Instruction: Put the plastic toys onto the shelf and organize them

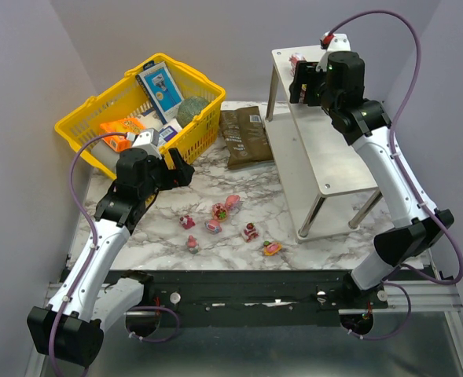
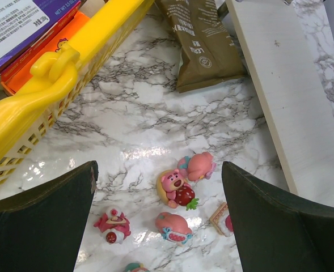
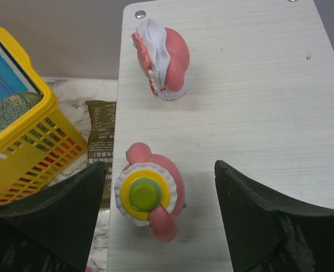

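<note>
The job is barely a quarter done, by my reckoning. Two plastic toys stand on the top board point(image 3: 257, 85) of the shelf point(image 1: 325, 149): a pink figurine with a yellow-and-green disc point(image 3: 149, 198) directly under the right gripper point(image 1: 300, 85), between its fingers, and a pink figurine with a white frill point(image 3: 162, 59) just beyond its fingertips. They are near each other along the board's left edge. The lower board looks bare.

About six or seven toys are left on the marble table point(image 1: 215, 184), all scattered below and just ahead of the left gripper point(image 2: 158, 164). They include a pink bear with a strawberry point(image 2: 175, 188), a pink figure point(image 2: 198, 165) touching it on the far side, a red-and-white one point(image 2: 113, 221) towards the left finger and a watermelon piece point(image 2: 172, 224) nearer the wrist.

The right arm reaches up and forward, its wrist bent down over the top board. Its fingers are spread to either side of the disc figurine, which stands free, neither finger seeming to touch it. The left arm leans forward over the table beside the yellow basket point(image 1: 97, 118), fingers spread fully wide and holding nothing.
</note>
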### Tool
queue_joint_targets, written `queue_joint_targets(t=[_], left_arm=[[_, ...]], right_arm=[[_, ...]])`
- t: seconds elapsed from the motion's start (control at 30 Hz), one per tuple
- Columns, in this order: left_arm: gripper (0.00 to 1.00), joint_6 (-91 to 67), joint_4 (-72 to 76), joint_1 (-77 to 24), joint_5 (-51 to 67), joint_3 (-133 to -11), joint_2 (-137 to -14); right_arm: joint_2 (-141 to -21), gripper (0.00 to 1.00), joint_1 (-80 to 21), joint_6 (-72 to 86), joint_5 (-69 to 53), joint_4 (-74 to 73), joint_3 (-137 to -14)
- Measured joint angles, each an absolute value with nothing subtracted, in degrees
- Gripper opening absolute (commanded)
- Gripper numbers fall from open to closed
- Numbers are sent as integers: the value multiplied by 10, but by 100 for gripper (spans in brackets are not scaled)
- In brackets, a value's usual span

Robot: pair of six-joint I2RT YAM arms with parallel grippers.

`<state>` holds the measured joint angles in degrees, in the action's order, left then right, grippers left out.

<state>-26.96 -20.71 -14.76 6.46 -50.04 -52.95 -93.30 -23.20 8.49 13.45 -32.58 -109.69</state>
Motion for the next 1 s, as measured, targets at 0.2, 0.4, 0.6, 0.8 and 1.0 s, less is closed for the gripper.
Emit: queue_joint_targets(t=[0.2, 0.4, 0.6, 0.8, 1.0], left_arm=[[99, -268, -210, -148, 64, -500, -528], [99, -267, -212, -148, 58, -500, -521], [99, -264, -217, -148, 55, -500, -513], [99, -263, -227, -148, 51, -500, -505], [99, -262, -240, -148, 39, -500, -483]], right_arm=[[-912, 100, -232, 86, 127, -316, -1096], [-849, 100, -232, 80, 93, -301, -1095], [-765, 99, -252, 50, -15, -276, -1046], [-722, 99, -446, -47, -20, -242, -946], [-740, 98, -546, -68, -15, -236, -865]])
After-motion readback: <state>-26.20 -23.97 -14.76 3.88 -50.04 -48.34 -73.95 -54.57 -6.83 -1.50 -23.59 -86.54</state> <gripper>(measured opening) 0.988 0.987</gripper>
